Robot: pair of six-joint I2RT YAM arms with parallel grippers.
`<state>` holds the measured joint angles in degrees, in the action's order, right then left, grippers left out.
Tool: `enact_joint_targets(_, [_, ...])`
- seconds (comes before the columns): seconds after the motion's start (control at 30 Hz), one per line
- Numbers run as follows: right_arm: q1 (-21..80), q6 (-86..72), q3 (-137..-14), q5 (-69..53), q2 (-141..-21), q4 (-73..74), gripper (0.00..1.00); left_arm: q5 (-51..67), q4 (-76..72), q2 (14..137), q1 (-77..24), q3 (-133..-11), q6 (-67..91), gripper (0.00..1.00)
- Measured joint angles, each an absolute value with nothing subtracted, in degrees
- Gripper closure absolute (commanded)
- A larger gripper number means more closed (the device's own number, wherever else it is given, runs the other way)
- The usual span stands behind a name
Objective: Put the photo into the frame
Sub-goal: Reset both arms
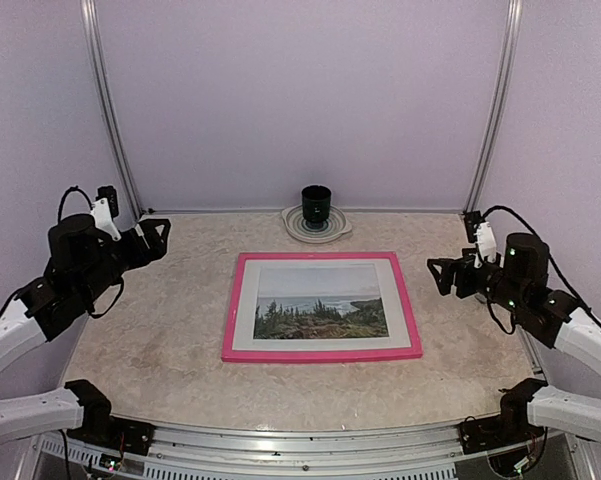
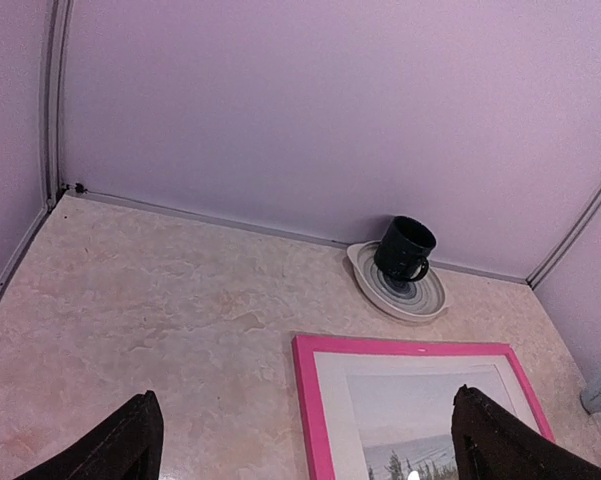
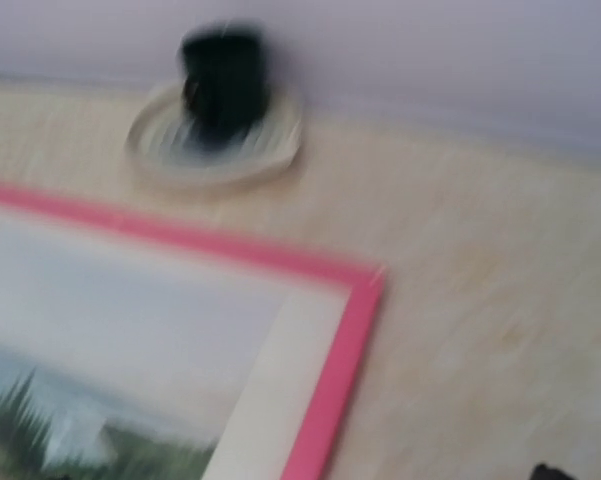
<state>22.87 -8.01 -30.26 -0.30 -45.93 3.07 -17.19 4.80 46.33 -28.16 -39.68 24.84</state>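
Note:
The frame (image 1: pixel 232 306), with its bright pink rim, lies flat and face up in the middle of the table. The photo (image 1: pixel 320 303), a landscape of trees, water and pale sky, sits inside it behind a white mat. My left gripper (image 1: pixel 152 236) hangs above the table's left side, well away from the frame, open and empty. Its dark fingers (image 2: pixel 120 450) stand wide apart, with the frame's (image 2: pixel 315 420) far left corner between them. My right gripper (image 1: pixel 440 276) hovers off the frame's right edge, open and empty. The right wrist view is blurred and shows the frame's (image 3: pixel 345 350) far right corner and the photo (image 3: pixel 90 330).
A black mug (image 1: pixel 316 206) stands on a grey ringed plate (image 1: pixel 316 228) at the back, just beyond the frame. Both also show in the left wrist view, mug (image 2: pixel 404 248) on plate (image 2: pixel 400 292). Lilac walls close off the back and sides.

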Motion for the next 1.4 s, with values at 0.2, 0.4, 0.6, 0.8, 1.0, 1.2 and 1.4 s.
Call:
enact_joint_targets(0.2, [22.7, -3.5, -28.8, 6.7, -35.2, 1.1, 0.01, -17.9, 4.5, 34.8, -28.0, -31.3, 18.2, 0.01])
enact_joint_targets(0.4, [17.3, -1.8, -27.2, 6.9, -30.6, 1.1, 0.01, -18.9, 5.1, 26.9, -25.5, -26.7, 15.2, 0.01])
enact_joint_targets(0.6, [10.7, -2.0, -26.7, -0.2, -30.9, 3.0, 0.01, -15.5, 5.6, 20.5, -16.3, -21.4, 14.9, 0.01])
enact_joint_targets(0.8, [9.9, -1.5, -26.5, -2.6, -31.6, 4.8, 0.01, -9.7, 4.8, 18.2, -8.4, -20.4, 15.5, 0.01])
enact_joint_targets(1.0, [9.5, -1.0, -26.5, -2.5, -32.7, 6.5, 0.01, -7.4, 4.7, 20.2, -6.1, -20.0, 16.4, 0.01])
enact_joint_targets(1.2, [9.2, 0.3, -26.5, -2.6, -32.8, 7.6, 0.01, -5.9, 4.4, 20.0, -5.6, -19.9, 16.4, 0.01])
enact_joint_targets(1.4, [9.2, -2.6, -28.0, -1.4, -34.6, 8.6, 0.01, -4.7, 4.3, 20.0, -5.5, -19.9, 16.4, 0.01])
